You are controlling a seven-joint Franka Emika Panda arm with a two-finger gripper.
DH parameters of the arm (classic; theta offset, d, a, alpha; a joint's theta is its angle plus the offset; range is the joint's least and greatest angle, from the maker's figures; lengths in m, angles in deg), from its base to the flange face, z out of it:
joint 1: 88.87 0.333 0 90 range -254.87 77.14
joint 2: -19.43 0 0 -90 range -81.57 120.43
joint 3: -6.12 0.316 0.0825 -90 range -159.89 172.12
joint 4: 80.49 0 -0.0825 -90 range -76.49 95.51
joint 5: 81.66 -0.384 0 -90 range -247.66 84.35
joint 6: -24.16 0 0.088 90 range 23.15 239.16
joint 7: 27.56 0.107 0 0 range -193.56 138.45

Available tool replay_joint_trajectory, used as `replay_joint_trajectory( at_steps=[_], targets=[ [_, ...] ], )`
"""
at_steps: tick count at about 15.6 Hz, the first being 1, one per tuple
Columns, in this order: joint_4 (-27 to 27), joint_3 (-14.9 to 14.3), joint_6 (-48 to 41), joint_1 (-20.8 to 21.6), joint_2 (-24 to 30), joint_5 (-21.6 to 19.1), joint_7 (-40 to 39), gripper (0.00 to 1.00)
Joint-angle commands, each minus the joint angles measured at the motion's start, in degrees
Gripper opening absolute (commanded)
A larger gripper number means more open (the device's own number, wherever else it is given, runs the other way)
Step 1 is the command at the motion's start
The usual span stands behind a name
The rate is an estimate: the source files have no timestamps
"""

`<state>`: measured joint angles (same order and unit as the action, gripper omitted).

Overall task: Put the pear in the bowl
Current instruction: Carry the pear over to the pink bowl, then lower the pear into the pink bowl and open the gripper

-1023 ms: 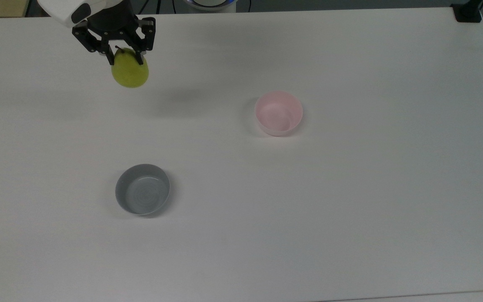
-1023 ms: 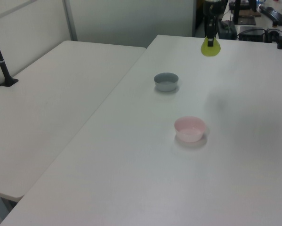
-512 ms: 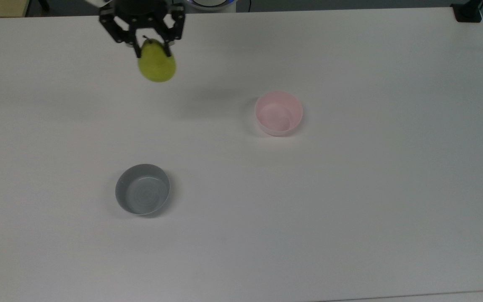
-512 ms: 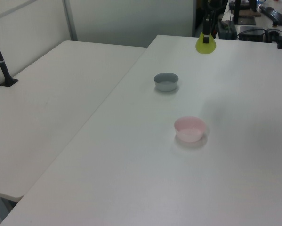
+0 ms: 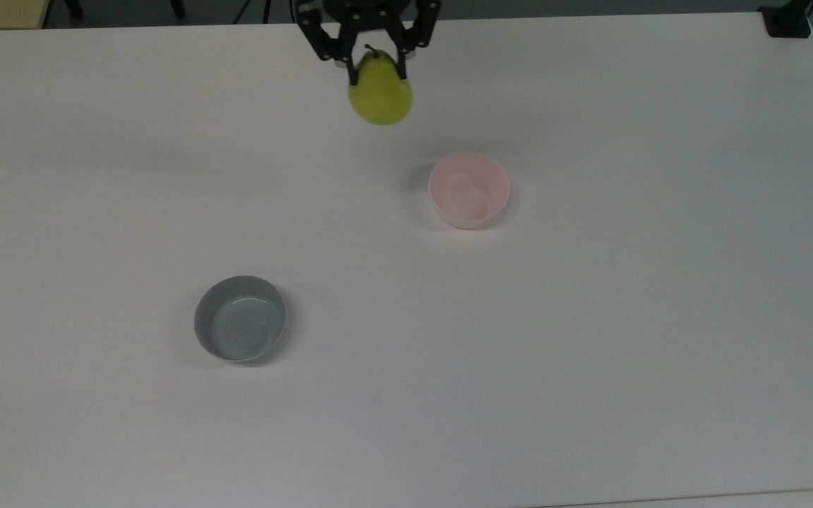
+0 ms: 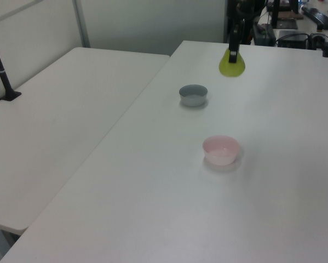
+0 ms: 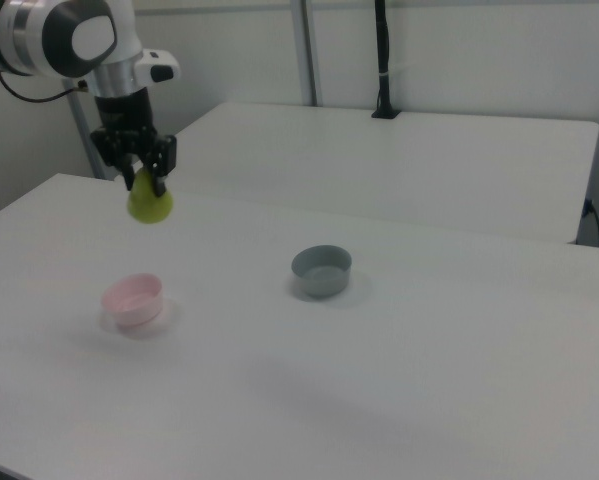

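Observation:
The yellow-green pear hangs in the air above the white table, stem up. My gripper is shut on its narrow top. In the top view it sits up and to the left of the pale pink bowl, which stands empty on the table. In the right view the pear is well above the pink bowl and a little in front of it.
An empty grey bowl stands on the table at the top view's lower left. A second white table adjoins in the left view. A black post base sits at the top view's upper right corner.
My gripper has carried the pear to the right in the top view, from the far left corner toward the pink bowl. Both bowls have stayed put.

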<state>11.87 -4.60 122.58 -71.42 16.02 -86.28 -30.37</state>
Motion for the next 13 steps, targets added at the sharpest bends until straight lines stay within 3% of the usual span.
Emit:
replay_joint_trajectory(
  at_steps=[1, 7, 13],
  targets=[
    [6.50, -2.12, 4.12, 4.52, 1.13, -2.76, 0.70, 0.09],
    [13.62, 0.34, 13.00, 5.76, -1.33, -2.24, 0.62, 0.09],
    [13.81, 1.84, 18.55, 7.07, -7.13, -2.15, 2.19, 0.09]
  ],
)
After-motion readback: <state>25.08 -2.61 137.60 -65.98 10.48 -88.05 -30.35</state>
